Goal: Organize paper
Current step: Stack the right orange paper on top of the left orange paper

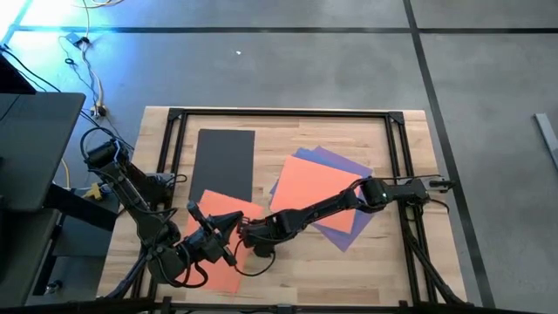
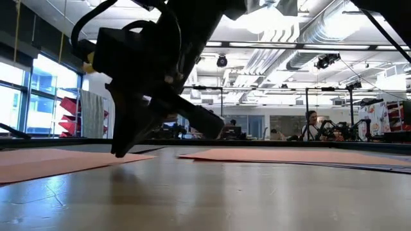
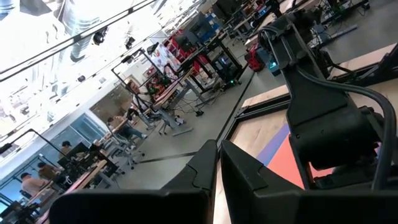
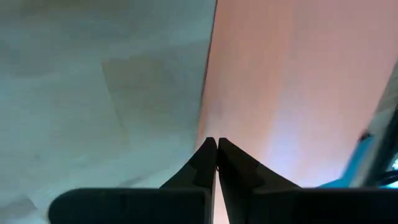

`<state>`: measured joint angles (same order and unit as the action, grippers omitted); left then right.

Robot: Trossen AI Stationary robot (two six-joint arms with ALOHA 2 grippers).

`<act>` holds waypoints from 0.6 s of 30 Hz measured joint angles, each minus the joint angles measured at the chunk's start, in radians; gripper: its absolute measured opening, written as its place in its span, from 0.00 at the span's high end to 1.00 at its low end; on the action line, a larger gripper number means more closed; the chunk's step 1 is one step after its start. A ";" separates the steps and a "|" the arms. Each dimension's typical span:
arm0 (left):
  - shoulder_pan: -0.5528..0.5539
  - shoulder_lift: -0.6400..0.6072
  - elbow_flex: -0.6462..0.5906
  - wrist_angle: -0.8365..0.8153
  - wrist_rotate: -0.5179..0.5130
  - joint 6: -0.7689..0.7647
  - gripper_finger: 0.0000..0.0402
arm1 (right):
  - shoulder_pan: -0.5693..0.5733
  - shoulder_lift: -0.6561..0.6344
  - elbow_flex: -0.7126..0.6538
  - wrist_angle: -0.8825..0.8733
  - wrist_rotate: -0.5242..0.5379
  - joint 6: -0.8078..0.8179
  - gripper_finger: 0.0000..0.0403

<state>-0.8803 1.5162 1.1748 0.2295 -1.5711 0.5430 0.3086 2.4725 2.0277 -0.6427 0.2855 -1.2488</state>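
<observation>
Grey concrete floor with dark seams surrounds a pale wooden table (image 1: 288, 270) edged by a black metal frame (image 1: 283, 113); beyond it, in the low view, stretches a bright workshop with ceiling ducts and a seated person (image 2: 312, 122) far off.

On the table lie thin rectangular sheets of plain coloured paper. A dark grey sheet (image 1: 226, 163) sits at the far left, lying square to the frame. Just near of it, touching or slightly overlapping its near edge, is a pink-orange sheet (image 1: 228, 214), tilted. To the right, an orange sheet (image 1: 314, 190) lies tilted on top of a purple sheet (image 1: 344, 161) and a blue sheet (image 1: 281, 181), whose edges show at its far and left sides, with more purple showing at its near right.

The left tool (image 1: 234, 223) reaches in from the near left and hangs over the right part of the pink-orange sheet, fingers pressed together with nothing between them. The right tool (image 1: 246, 234) stretches across from the right side, over the orange sheet, and meets the right edge of the pink-orange sheet; its fingers (image 4: 205, 158) are likewise pressed together, tips set at the line where that sheet's edge meets bare wood, gripping nothing that can be seen. The two tools are just beside each other.
</observation>
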 joint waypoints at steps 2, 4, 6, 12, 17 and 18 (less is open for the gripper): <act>0.003 0.000 0.000 0.000 0.000 0.000 1.00 | 0.001 0.009 0.000 0.021 0.003 -0.030 1.00; 0.004 0.000 0.000 0.000 0.000 0.000 1.00 | 0.001 0.025 0.001 0.047 0.004 -0.073 1.00; 0.005 0.000 0.000 -0.001 0.000 0.000 1.00 | 0.006 0.040 0.002 0.118 0.009 -0.065 1.00; 0.005 0.000 0.000 -0.001 0.000 0.000 1.00 | 0.022 0.044 0.002 0.251 -0.008 0.093 1.00; 0.005 0.000 0.000 -0.001 0.000 0.000 1.00 | 0.016 0.038 0.002 0.285 -0.014 0.232 1.00; 0.005 0.000 0.000 -0.001 0.000 0.000 1.00 | 0.012 0.038 0.002 0.305 -0.034 0.279 1.00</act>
<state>-0.8755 1.5162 1.1748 0.2287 -1.5707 0.5430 0.3205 2.5103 2.0296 -0.3379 0.2517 -0.9693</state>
